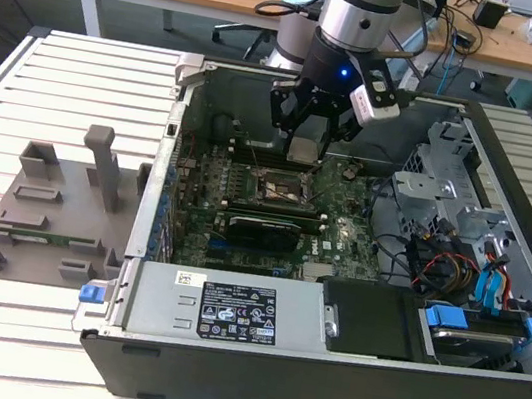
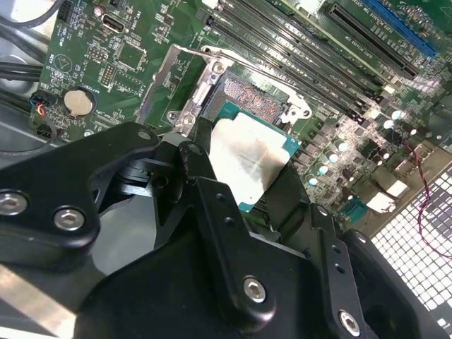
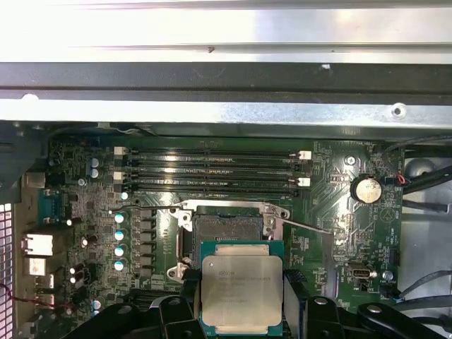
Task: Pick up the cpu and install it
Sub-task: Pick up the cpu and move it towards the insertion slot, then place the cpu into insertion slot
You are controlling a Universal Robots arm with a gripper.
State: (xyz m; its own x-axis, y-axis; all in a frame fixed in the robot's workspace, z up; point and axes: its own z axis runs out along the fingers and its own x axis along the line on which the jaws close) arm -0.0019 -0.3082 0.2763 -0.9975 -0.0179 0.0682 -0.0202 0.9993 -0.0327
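Note:
My gripper point(image 1: 307, 145) hangs inside the open computer case, shut on the cpu point(image 1: 306, 149). The cpu point(image 3: 241, 286) is a flat square chip with a silvery top and a green rim, pinched by its two side edges between dark fingers point(image 3: 293, 295). It hovers just above and slightly to one side of the open socket point(image 3: 226, 226), whose metal frame and lever are lifted. In the second wrist view the cpu point(image 2: 251, 159) overlaps one edge of the socket point(image 2: 247, 95), and the socket's contact field shows bare. In the exterior view the socket point(image 1: 283, 190) lies directly below the gripper.
The green motherboard point(image 1: 343, 222) carries memory slots point(image 3: 212, 173) beside the socket and a long black card point(image 1: 264, 228) in front of it. A power supply point(image 1: 228, 310) and a drive cage with blue cables point(image 1: 480, 284) fill the case's near side. A grey fixture point(image 1: 52, 206) sits on the slatted table.

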